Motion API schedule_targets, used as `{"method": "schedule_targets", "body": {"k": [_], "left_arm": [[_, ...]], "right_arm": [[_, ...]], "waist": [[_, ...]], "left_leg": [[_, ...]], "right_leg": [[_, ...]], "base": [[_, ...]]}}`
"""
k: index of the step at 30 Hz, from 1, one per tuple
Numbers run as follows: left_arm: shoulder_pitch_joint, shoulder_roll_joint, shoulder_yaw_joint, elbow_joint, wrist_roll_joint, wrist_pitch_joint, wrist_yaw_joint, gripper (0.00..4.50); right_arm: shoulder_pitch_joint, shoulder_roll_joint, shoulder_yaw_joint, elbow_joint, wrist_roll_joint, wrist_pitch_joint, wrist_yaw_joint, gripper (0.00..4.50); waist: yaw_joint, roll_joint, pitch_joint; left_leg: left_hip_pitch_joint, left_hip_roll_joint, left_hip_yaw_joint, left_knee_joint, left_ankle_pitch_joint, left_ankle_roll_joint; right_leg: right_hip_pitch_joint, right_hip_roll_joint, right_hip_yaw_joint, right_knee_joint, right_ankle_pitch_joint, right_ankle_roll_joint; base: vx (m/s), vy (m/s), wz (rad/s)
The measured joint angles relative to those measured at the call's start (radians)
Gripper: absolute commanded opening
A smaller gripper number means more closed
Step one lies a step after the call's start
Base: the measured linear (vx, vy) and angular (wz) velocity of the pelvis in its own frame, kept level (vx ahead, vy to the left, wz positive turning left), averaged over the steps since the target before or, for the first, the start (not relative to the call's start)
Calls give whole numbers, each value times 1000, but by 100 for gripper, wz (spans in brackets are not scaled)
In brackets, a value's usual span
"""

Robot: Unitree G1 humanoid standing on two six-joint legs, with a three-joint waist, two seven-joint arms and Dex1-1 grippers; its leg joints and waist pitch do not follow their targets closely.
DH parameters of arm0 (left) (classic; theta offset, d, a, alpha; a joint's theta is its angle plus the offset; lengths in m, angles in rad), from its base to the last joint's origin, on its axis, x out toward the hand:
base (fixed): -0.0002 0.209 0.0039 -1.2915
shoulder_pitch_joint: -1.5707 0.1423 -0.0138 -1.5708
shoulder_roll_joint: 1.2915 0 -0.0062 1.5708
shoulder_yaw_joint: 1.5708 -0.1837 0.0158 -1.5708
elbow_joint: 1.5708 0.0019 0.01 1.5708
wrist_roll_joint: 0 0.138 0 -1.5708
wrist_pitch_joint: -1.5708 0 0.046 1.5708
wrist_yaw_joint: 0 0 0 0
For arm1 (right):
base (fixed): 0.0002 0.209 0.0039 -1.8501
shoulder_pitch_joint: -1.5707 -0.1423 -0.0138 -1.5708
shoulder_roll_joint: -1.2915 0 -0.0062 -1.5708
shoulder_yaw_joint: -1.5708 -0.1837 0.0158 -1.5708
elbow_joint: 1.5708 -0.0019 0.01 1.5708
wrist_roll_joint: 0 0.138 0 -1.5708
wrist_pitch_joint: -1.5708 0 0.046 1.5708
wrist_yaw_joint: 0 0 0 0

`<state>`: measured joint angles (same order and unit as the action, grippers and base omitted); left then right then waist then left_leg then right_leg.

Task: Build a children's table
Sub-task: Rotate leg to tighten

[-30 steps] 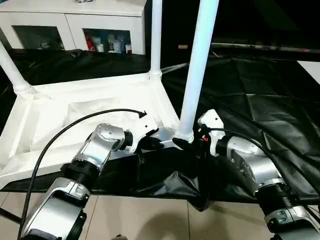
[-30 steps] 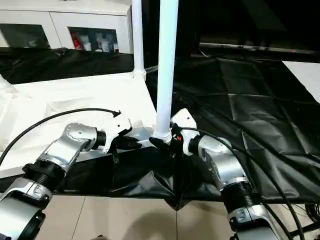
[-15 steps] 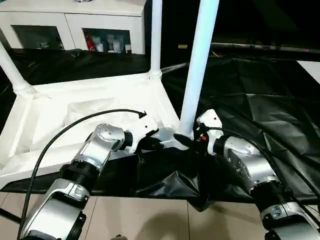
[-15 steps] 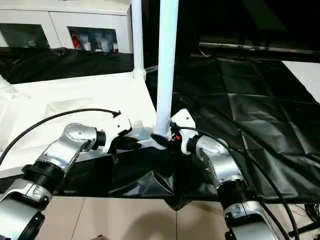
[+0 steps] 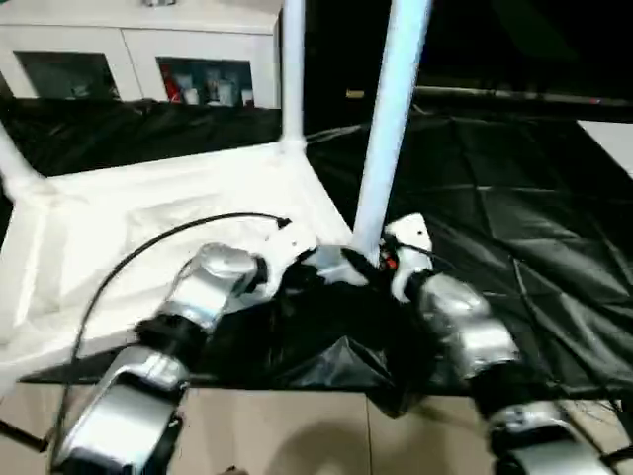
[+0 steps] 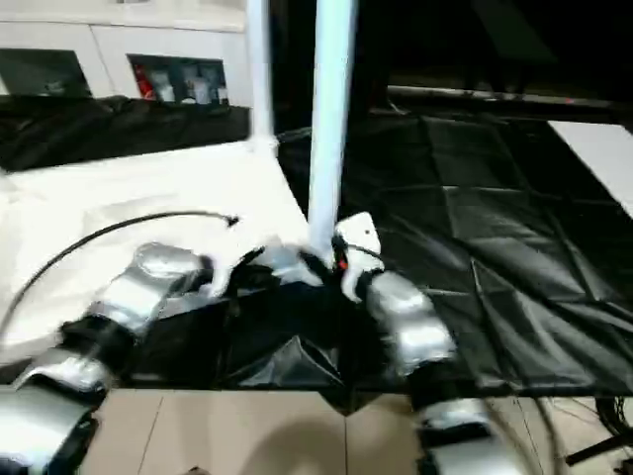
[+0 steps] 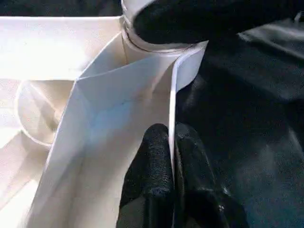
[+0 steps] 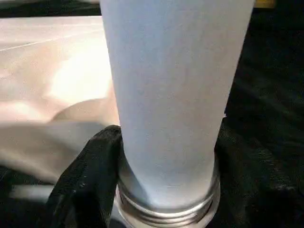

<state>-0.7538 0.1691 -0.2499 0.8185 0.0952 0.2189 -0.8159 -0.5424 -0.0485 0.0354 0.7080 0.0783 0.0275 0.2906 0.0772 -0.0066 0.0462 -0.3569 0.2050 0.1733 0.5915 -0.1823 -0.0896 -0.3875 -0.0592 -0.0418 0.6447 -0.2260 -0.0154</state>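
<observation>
Black plastic sheeting (image 5: 514,247) is covering the work surface, with a white glass-door cabinet (image 5: 148,69) standing at the far left. On the sheeting we are looking at the children's table top (image 5: 148,228), lying upside down on the left side of the scene, white plastic with raised rims and rounded corner sockets. Three tapered white legs are standing up from it: one at the far left corner (image 5: 15,168), one at the far right corner (image 5: 293,69), and the near right leg (image 5: 388,129), rising out of its socket just in front of us. We are judging that the step in hand is seating this near right leg in its corner socket. Our left gripper (image 7: 171,156) is clenched on the thin near rim of the top, one finger on each side of the wall, steadying it close to that corner. Our right gripper (image 8: 164,190) is wrapping its fingers (image 8: 90,175) around the base of the leg, just above the ribbed collar where it is meeting the socket; the fingers are hugging the tube on both sides. Next, we are expecting to twist or press the leg home while the left arm is bracing the top against turning. A fourth leg is not yet fitted at the near left corner, as far as we can tell.
</observation>
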Motion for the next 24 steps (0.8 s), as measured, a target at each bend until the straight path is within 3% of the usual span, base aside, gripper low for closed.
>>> {"method": "schedule_targets", "body": {"k": [6,9,12,13,15,21,24], "left_arm": [[-86,-93,20,158,-1,-27,147,0],[-111,-106,33,208,-1,-47,171,0],[-115,-109,36,217,7,-62,171,0],[-115,-109,36,218,11,-69,171,0],[-115,-104,35,225,18,-93,172,0],[-110,-75,31,221,18,-136,141,0],[-84,-59,28,180,17,-159,93,0]], "right_arm": [[-88,90,-33,111,-43,-7,-309,263],[-120,101,-33,147,-69,-17,-348,263],[-120,101,-46,147,-70,-21,-339,263],[-120,101,-56,145,-64,-20,-327,293],[-117,103,-72,137,-35,-29,-301,310],[-63,57,-38,66,-31,-27,-209,365],[-11,-10,-27,-47,-12,17,-76,389]], "waist": [[12,1,0],[11,1,0],[12,2,-1],[12,2,-1],[11,2,-1],[9,3,2],[12,3,3]], "left_leg": [[2,-2,0,-6,0,0],[2,-2,0,-7,0,0],[2,-2,0,-10,0,0],[1,-2,0,-11,0,0],[1,-2,0,-12,0,0],[-2,-2,0,-13,0,0],[-3,-2,0,-16,1,1]], "right_leg": [[3,-1,1,-5,-1,8],[4,-1,1,-7,1,5],[5,-1,0,-12,2,5],[5,-1,0,-13,3,5],[5,-1,0,-14,4,6],[2,0,0,-16,5,6],[2,0,-1,-20,4,6]], "base": [[0,0,0],[0,0,0],[0,0,0],[0,0,0],[0,0,0],[0,0,0],[0,0,0]]}}
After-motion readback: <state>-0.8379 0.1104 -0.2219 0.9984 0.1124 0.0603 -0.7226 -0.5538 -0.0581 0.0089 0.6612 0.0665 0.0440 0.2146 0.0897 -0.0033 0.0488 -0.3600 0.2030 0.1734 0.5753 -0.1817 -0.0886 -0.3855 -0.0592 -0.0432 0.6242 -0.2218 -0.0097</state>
